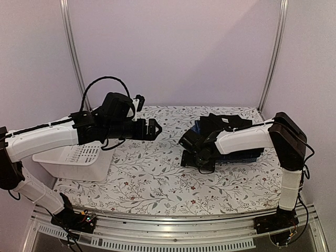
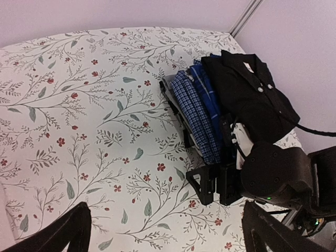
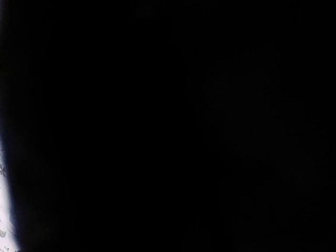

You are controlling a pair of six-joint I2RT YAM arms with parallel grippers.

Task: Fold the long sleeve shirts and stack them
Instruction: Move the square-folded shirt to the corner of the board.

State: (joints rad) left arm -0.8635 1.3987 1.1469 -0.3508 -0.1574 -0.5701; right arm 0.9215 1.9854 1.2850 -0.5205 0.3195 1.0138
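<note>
Left fingers (image 2: pixel 58 233) and right fingers (image 2: pixel 202 182) apart, black shirt (image 2: pixel 247 94) atop plaid shirt (image 2: pixel 197 110) — outside white basket (image 1: pixel 79 160).

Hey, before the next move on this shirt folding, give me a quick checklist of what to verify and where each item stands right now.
1. Left gripper open, empty and raised: ok.
2. Black shirt lying on top of the plaid shirt: ok.
3. Right gripper, low beside the plaid shirt, free of cloth: cannot tell.
4. Right wrist view usable: not ok, it is almost all black.
5. Basket well apart from both shirts, over on the left: ok.
</note>
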